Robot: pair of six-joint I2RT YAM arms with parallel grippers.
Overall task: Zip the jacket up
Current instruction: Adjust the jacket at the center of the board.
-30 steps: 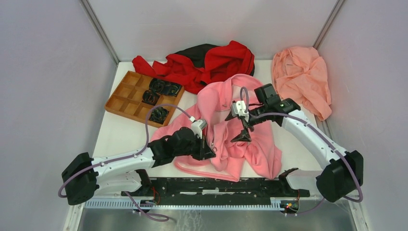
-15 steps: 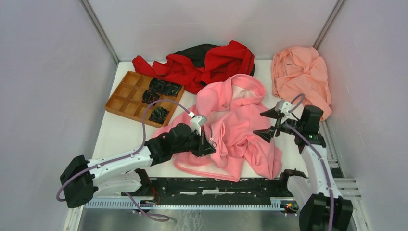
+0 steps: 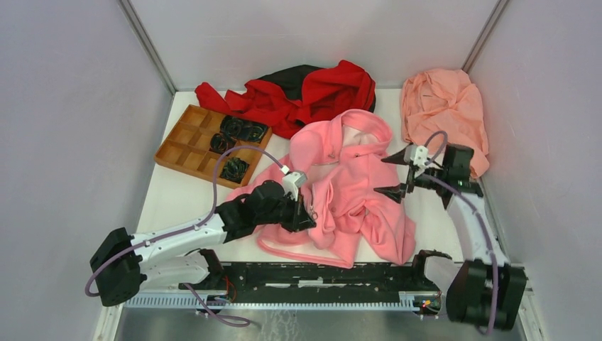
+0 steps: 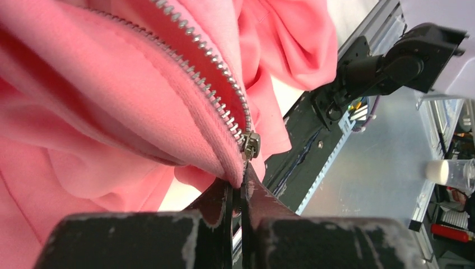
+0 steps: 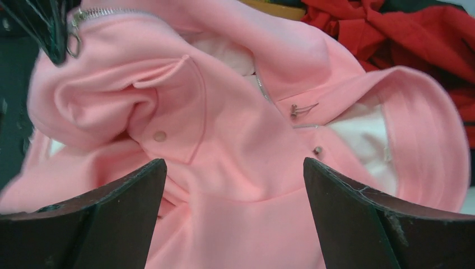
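The bright pink fleece jacket (image 3: 355, 186) lies crumpled mid-table, hood (image 3: 365, 128) toward the back. My left gripper (image 3: 307, 213) is shut on the jacket's front edge. In the left wrist view the pinch (image 4: 240, 180) sits just below the metal zipper slider (image 4: 250, 144), with the open zipper teeth (image 4: 207, 64) running up and away. My right gripper (image 3: 395, 175) is open and empty, held beside the jacket's right side. In the right wrist view its fingers (image 5: 106, 196) frame the pink cloth (image 5: 235, 140), a snap (image 5: 160, 136) and a small metal pull (image 5: 302, 109).
A red-and-black garment (image 3: 305, 92) lies at the back. A salmon-peach cloth (image 3: 444, 117) lies at the back right. A wooden compartment tray (image 3: 186, 145) with black parts stands at the left. A black rail (image 3: 319, 273) runs along the near edge.
My right arm swung away from above the jacket's middle out to its right side, gripper still open. My left gripper kept its pinch on the jacket edge, barely moving.
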